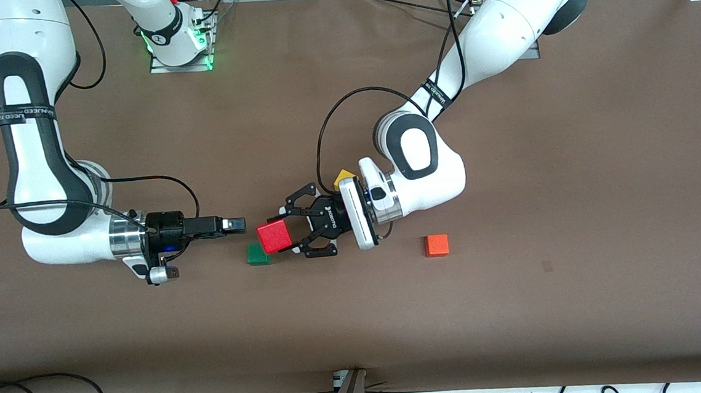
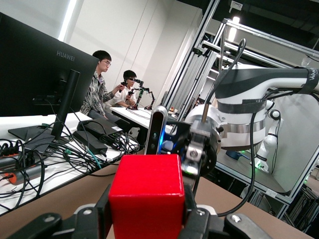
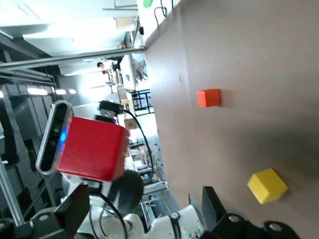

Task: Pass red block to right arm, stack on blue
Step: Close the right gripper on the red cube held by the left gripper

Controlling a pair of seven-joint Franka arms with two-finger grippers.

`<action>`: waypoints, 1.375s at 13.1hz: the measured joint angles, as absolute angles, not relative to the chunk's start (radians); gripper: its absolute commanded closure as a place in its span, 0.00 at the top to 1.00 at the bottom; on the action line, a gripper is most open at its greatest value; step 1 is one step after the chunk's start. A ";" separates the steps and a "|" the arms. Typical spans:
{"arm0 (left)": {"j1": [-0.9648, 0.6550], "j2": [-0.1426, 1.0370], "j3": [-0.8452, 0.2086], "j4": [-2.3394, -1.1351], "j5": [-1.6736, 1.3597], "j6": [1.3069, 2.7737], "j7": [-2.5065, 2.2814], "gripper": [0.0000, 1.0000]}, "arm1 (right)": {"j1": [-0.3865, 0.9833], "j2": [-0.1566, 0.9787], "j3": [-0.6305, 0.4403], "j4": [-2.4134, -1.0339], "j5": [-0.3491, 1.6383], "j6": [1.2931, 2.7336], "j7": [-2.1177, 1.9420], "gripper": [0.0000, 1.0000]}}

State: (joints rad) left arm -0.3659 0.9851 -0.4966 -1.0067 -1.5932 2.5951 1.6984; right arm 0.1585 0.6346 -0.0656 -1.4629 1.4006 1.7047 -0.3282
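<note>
The red block (image 1: 274, 236) is held clear of the bench (image 1: 518, 302) in the left pincer (image 1: 285, 235), whose black linkage claws are closed against two of the block's sides. The left arm's wrist is laid level, so that the block is carried out sideways toward the right arm, over the green cube (image 1: 258, 254) and with its other faces left bare; this reads as a presentation for the hand-over. The right pincer (image 1: 235, 225) is likewise held level above the bench, pointed at the block and just short of it, not touching. Its slim fingers (image 3: 71, 213) appear parted in the right wrist view (the block shows ahead of the gap between them), so nothing is gripped by it yet. In the left wrist view the block (image 2: 146, 203) fills the foreground with the right arm's wrist (image 2: 199, 144) directly ahead, which suggests the two are lined up. An orange cube (image 1: 436, 245) lies toward the left arm's end, and a yellow cube (image 1: 344, 176) is partly hidden by the left wrist. No blue cube can be seen, so the stacking spot cannot be told
</note>
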 measured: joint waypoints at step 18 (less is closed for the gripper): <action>-0.528 0.985 -0.189 -0.956 -1.593 2.605 1.697 0.00 | 0.260 0.689 -0.078 -1.310 1.307 1.905 -0.142 1.00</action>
